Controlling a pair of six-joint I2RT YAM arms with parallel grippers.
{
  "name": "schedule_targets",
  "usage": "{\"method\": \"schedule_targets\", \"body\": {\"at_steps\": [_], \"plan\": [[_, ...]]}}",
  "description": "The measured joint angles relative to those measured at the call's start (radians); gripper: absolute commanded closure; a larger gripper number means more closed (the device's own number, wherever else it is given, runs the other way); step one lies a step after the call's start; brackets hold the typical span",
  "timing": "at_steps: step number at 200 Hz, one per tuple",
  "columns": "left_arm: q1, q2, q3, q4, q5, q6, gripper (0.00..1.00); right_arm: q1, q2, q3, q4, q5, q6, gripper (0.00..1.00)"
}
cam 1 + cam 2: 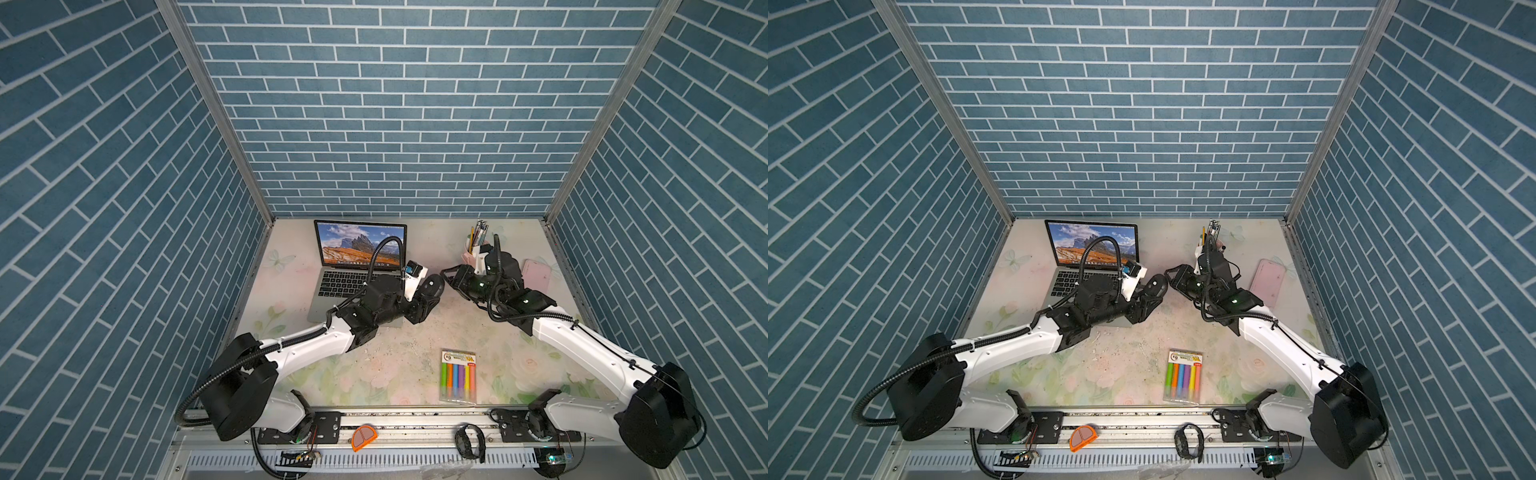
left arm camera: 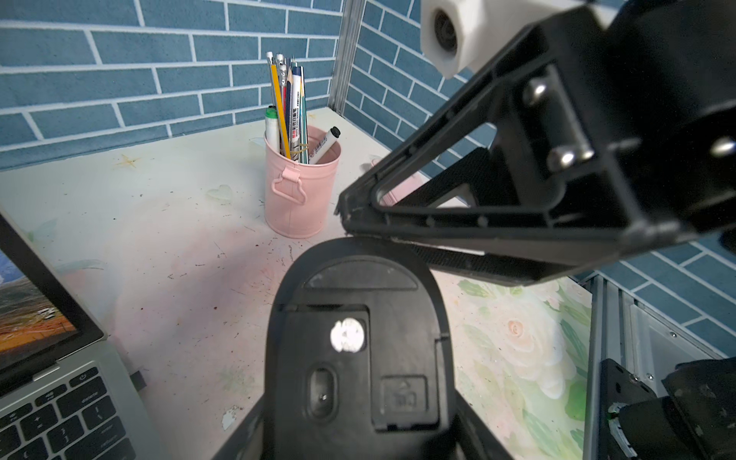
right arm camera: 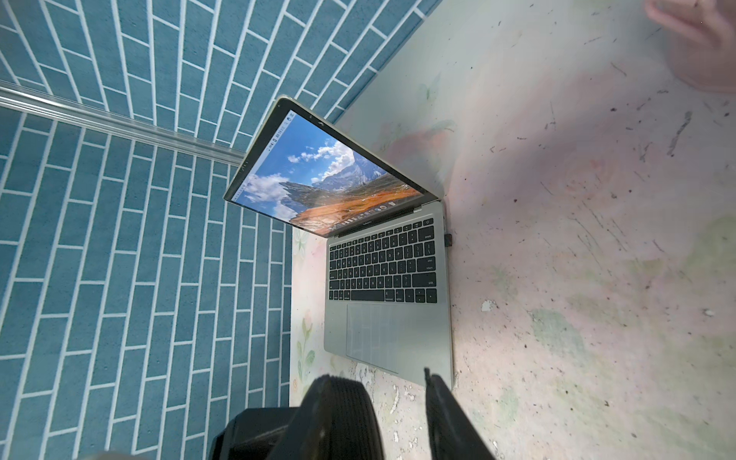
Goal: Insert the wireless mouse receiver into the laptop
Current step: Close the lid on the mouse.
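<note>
While the left end effector (image 2: 360, 402) clamps the upturned mouse (image 2: 358, 302) and the right end effector (image 3: 380, 378) stands partly open and empty, the wireless mouse receiver (image 3: 448, 240) beyond already juts from the laptop (image 3: 382, 338) side, so insertion looks done. Farthest back, a pink bucket (image 2: 302, 199) holds pens and pencils (image 2: 284, 99).
</note>
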Motion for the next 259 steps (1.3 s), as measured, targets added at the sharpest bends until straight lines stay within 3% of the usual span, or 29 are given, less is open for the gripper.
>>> {"method": "schedule_targets", "body": {"at_steps": [95,181,259], "plan": [[0.001,0.042,0.026,0.004,0.011,-0.027,0.70,-0.003,0.015,-0.007,0.043,-0.003,0.022,0.71],[0.001,0.060,0.034,-0.003,0.015,-0.037,0.71,-0.001,0.004,-0.037,0.053,0.031,0.040,0.72],[0.001,0.060,0.034,0.002,0.018,-0.033,0.71,0.008,-0.088,-0.056,-0.042,0.098,0.044,0.47]]}}
